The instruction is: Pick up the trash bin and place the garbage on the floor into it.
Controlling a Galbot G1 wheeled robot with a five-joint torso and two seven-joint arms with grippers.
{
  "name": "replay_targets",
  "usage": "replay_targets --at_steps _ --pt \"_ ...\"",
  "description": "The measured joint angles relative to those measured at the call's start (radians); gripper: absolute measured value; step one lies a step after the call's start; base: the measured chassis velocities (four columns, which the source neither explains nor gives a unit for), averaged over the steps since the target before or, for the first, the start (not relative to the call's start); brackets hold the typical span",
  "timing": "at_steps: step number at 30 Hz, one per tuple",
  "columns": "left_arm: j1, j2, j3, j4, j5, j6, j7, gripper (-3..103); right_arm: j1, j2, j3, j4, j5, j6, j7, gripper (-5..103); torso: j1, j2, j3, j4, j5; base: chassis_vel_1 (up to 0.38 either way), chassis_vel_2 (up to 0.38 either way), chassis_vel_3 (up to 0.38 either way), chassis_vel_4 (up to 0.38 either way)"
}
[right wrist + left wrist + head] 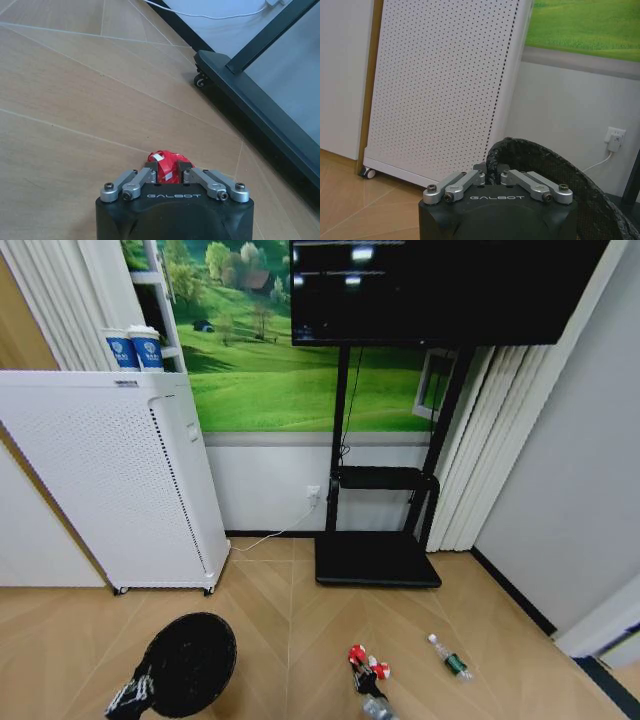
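**Bin held at the left, red wrapper pinched at the right**

Trash bin (190, 662), a black round mesh basket, is held at its rim by the left gripper (130, 695), low at the left of the head view, in front of the white perforated appliance (120, 480). In the left wrist view the fingers of the left gripper (492, 176) are seen pressed together on the mesh rim of the bin (545, 160). The right gripper (368, 680) is seen low over the floor (290, 610), its fingers pinched on a crumpled red-and-white wrapper (164, 162). A clear bottle with a green label (452, 660) lies on the floor to the right of it, apart from the gripper. The black screen stand (378, 560) is seen against the wall behind.
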Motion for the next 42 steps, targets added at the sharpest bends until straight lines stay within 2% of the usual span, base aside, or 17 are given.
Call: replay_targets --at_steps 6,11,15,17,18,20,24,27,28,30,34,35,37,38,40,41,42 --pt "-0.003 0.031 -0.010 0.000 -0.012 0.009 -0.009 8 0.008 -0.046 -0.023 0.078 -0.026 0.046 0.011 19 0.000 0.000 0.000 0.0004 0.0004 0.000 0.000 0.000 0.000" --pt "-0.024 0.077 -0.001 0.010 -0.030 0.030 -0.025 8 0.015 -0.136 -0.007 0.194 -0.092 0.113 0.041 19 0.000 0.000 0.000 0.0004 0.0006 0.000 0.000 0.000 0.000" --pt "-0.081 0.159 0.045 0.045 -0.079 0.058 -0.049 8 0.037 -0.208 0.062 0.241 -0.162 0.183 0.039 19 0.000 0.000 0.000 0.0004 0.0000 0.000 0.000 0.000 0.000" --pt "-0.156 0.252 0.099 0.078 -0.119 0.073 -0.078 8 0.056 -0.251 0.109 0.270 -0.226 0.234 0.035 19 0.000 0.000 0.000 0.0000 -0.0001 0.000 0.000 0.000 0.000" --pt "-0.156 0.252 0.099 0.078 -0.119 0.073 -0.078 8 0.056 -0.251 0.109 0.270 -0.226 0.234 0.035 19 0.000 0.000 0.000 0.0000 -0.0001 0.000 0.000 0.000 0.000" --pt "-0.234 0.346 0.164 0.106 -0.169 0.092 -0.104 8 0.060 -0.291 0.137 0.302 -0.236 0.255 0.033 19 0.000 0.000 0.000 -0.0003 0.0000 0.000 0.000 0.000 0.000" --pt "-0.290 0.411 0.220 0.131 -0.200 0.101 -0.116 8 0.058 -0.311 0.161 0.323 -0.242 0.270 0.029 19 0.000 0.000 0.000 -0.0008 0.0000 0.000 0.000 0.000 0.000" --pt "-0.448 0.520 0.388 0.177 -0.286 0.128 -0.147 8 0.002 -0.371 0.216 0.436 -0.247 0.277 0.018 19 0.000 0.000 0.000 0.0001 0.0004 0.000 0.000 0.000 0.000" --pt "-0.448 0.520 0.388 0.177 -0.286 0.128 -0.147 8 0.002 -0.371 0.216 0.436 -0.247 0.277 0.018 19 0.000 0.000 0.000 0.0001 0.0004 0.000 0.000 0.000 0.000" --pt "-0.554 0.551 0.516 0.211 -0.323 0.133 -0.147 8 -0.033 -0.396 0.228 0.515 -0.235 0.277 0.015 19 0.000 0.000 0.000 0.0000 0.0001 0.000 0.000 0.000 0.000" --pt "-0.711 0.592 0.688 0.256 -0.387 0.137 -0.110 8 -0.055 -0.421 0.220 0.633 -0.221 0.277 0.018 19 0.000 0.000 0.000 0.0001 0.0001 0.000 0.000 0.000 0.000" --pt "-0.711 0.592 0.688 0.256 -0.387 0.137 -0.110 8 -0.055 -0.421 0.220 0.633 -0.221 0.277 0.018 19 0.000 0.000 0.000 0.0001 0.0001 0.000 0.000 0.000 0.000" --pt "-0.857 0.627 0.836 0.287 -0.440 0.140 -0.080 8 -0.038 -0.443 0.172 0.711 -0.212 0.277 0.019 19 0.000 0.000 0.000 -0.0002 0.0005 0.000 0.000 0.000 0.000" --pt "-0.857 0.627 0.836 0.287 -0.440 0.140 -0.080 8 -0.038 -0.443 0.172 0.711 -0.212 0.277 0.019 19 0.000 0.000 0.000 -0.0002 0.0005 0.000 0.000 0.000 0.000" --pt "-0.992 0.638 0.994 0.304 -0.492 0.146 -0.076 8 0.001 -0.454 0.119 0.759 -0.194 0.276 0.019 19 0.000 0.000 0.000 0.0002 0.0002 0.000 0.000 0.000 0.000" --pt "-0.992 0.638 0.994 0.304 -0.492 0.146 -0.076 8 0.001 -0.454 0.119 0.759 -0.194 0.276 0.019 19 0.000 0.000 0.000 0.0002 0.0002 0.000 0.000 0.000 0.000" --pt "-1.075 0.629 1.080 0.316 -0.524 0.152 -0.078 8 0.027 -0.454 0.089 0.783 -0.178 0.276 0.020 19 0.000 0.000 0.000 0.0004 -0.0002 0.000 0.000 0.000 0.000"
